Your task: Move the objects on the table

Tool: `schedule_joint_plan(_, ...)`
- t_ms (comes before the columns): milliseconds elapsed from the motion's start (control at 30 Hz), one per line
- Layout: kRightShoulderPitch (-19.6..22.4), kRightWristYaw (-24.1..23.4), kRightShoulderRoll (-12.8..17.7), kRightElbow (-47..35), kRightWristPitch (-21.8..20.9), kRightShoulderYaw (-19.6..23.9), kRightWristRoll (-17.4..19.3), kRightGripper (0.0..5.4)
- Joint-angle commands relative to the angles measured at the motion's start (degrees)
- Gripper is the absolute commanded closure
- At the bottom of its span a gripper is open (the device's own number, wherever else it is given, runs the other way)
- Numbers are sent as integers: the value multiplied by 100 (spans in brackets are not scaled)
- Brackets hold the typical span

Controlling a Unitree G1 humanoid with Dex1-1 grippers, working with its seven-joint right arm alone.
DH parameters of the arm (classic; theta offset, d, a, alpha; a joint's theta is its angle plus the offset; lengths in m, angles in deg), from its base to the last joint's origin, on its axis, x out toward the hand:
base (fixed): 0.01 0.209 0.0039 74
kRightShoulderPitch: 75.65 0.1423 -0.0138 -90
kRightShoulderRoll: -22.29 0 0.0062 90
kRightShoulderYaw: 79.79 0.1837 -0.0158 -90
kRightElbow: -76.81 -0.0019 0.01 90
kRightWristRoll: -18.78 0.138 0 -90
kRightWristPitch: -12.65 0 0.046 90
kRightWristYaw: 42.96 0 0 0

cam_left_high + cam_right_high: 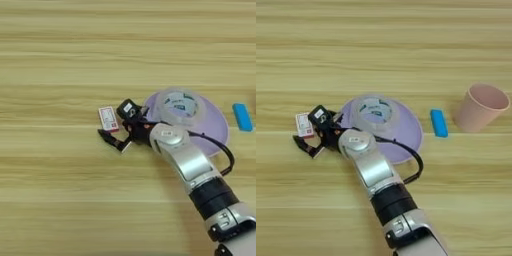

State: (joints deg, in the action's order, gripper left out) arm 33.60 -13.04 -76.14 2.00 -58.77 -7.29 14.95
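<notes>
The broad light wooden table (75, 60) with long yellowish-brown grain streaks fills both views. Near its middle lies a round lavender plate (406, 131), and a clear tape roll with a green-printed core (374, 111) rests on the plate's far-left part. The silver right forearm (368, 162) comes up from the table's near edge, crossing the plate's near-left rim. Its gripper of two black fingers (116, 126) sits just left of the plate, jaws spread apart, one finger (127, 108) at the far side and the other (110, 138) at the near side. A small flat red-and-white box (107, 118) lies on the table at the fingertips, partly between them; whether either finger touches it cannot be told. A small blue bar (439, 123) lies just right of the plate. Further right, towards the table's right edge, stands an upright pink cup (481, 107).
</notes>
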Motion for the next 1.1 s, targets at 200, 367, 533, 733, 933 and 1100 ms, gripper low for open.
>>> schedule_joint_plan(200, 173, 10, 35, -5, 157, 66, 44, 118)
schedule_joint_plan(367, 170, 2, 21, 39, 141, 65, 39, 166)
schedule_joint_plan(533, 168, -29, 12, 59, 99, 76, 20, 224)
schedule_joint_plan(733, 170, -44, -2, 94, 71, 75, 12, 288)
schedule_joint_plan(933, 176, -46, -8, 125, 52, 72, 7, 330)
schedule_joint_plan(1100, 170, -51, -14, 130, 34, 66, 2, 330)
